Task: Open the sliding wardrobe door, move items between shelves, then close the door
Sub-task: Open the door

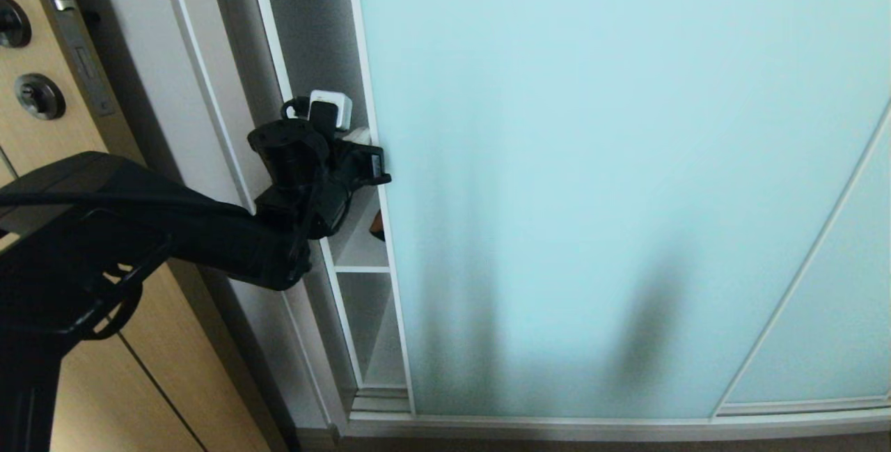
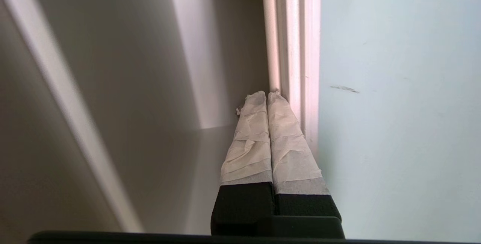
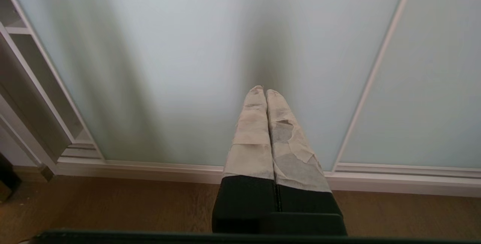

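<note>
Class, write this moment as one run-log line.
left gripper: shut, in gap beside sliding door frame | right gripper: shut, idle

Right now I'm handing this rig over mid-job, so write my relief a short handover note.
Left gripper: jaws shut, empty, tips in the narrow gap against the frame edge of the sliding wardrobe door.
Right gripper: jaws shut, empty, parked low, facing the glass.
Door open only a slit; a white shelf shows inside.
Left: slide the door fully open, move the items between shelves, close it.
</note>
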